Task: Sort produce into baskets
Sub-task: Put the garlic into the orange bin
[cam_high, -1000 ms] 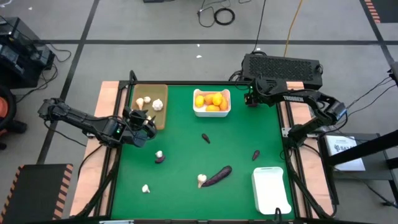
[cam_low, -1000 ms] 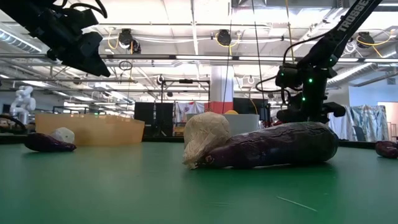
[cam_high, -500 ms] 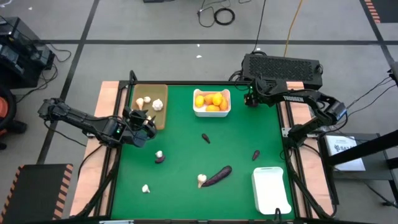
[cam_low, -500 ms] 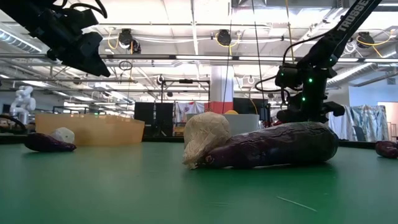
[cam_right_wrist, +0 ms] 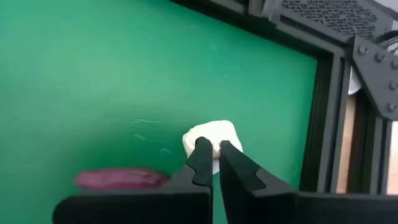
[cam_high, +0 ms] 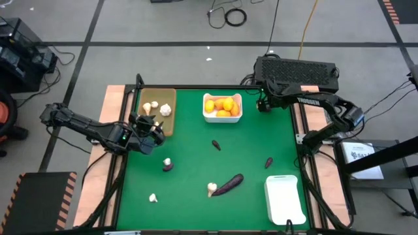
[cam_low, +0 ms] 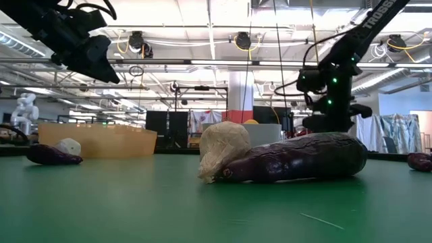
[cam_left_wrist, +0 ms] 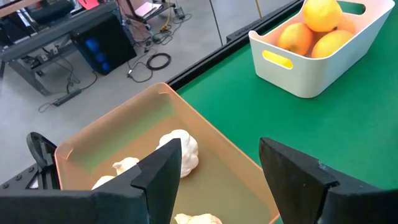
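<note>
Produce still loose on the green table (cam_high: 255, 140): a long eggplant (cam_high: 229, 184) with a garlic bulb (cam_high: 211, 189) touching its end, a second bulb (cam_high: 167, 161) touching a small purple piece (cam_high: 168, 167), a third bulb (cam_high: 153, 197) alone near the front, and two tiny purple pieces (cam_high: 215, 145) (cam_high: 268, 162) well apart in mid-table. Sorted so far: oranges (cam_high: 222, 106) in the rear white bin (cam_high: 222, 118), bulbs in the tan tray (cam_high: 169, 124). The front white bin (cam_high: 285, 199) appears empty.

Handling, as judged: all items look like light, rigid toy pieces. The eggplant's glossy skin may slip; grip it across the narrow width at mid-length, where the body is bare of the bulb. The bulbs are lumpy and roundish; close on the widest part. The tiny pieces sit low, so fingertips must nearly touch the mat.

Left gripper (cam_high: 154, 125) hovers over the tray's near edge, jaws wide apart and empty. Right gripper (cam_right_wrist: 211, 159) sits at the rear right corner, fingers nearly together, holding nothing.
</note>
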You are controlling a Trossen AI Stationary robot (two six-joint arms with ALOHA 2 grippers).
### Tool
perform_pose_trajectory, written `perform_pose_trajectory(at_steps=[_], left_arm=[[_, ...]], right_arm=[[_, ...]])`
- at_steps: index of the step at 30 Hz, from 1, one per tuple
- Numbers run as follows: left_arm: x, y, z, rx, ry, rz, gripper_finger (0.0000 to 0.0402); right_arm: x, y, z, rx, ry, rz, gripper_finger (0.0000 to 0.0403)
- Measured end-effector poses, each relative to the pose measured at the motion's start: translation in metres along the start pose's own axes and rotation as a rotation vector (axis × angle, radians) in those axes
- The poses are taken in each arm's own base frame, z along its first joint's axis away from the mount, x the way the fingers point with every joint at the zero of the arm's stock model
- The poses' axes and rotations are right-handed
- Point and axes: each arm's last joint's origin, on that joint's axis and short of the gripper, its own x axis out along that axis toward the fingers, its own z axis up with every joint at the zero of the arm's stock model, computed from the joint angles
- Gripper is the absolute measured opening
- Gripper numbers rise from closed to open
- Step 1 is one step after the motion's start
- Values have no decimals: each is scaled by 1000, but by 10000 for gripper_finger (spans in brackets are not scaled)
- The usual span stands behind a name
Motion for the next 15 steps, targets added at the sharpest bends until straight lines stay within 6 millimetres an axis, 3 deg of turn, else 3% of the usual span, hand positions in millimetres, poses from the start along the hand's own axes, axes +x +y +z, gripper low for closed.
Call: perform_pose_trajectory(at_steps=[5, 15], left_arm=[[0, 0, 0, 0, 0, 0, 224], [0, 1, -1, 9, 4, 3, 224]], right_arm=[[-18, 13, 9, -44, 11, 92, 2], [-70, 68, 17, -113, -169, 331, 2]])
